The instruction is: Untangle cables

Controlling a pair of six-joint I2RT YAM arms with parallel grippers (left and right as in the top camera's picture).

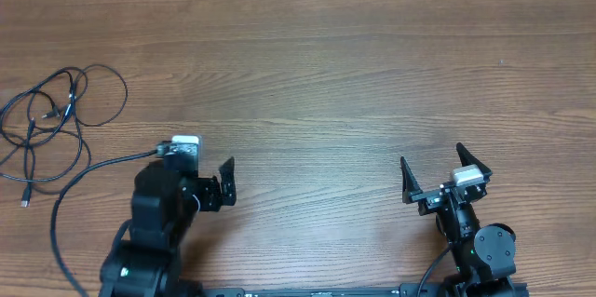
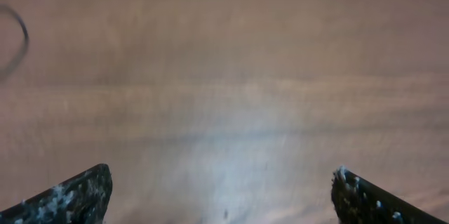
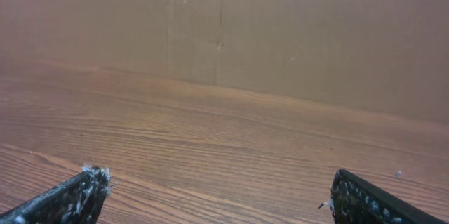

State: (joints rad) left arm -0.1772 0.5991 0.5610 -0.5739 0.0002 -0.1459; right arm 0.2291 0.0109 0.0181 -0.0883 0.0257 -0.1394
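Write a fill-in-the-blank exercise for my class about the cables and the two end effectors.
The cables lie on the table's ____ side.
The left end effector and right end effector are both ____.
Each of them grips ____.
Missing words: left; open; nothing.

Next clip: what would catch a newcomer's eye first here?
A loose tangle of thin black cables lies alone at the far left of the wooden table, small plug ends showing. Both arms sit at the near edge, the left gripper and the right gripper wide open and holding nothing, neither touching the tangle.
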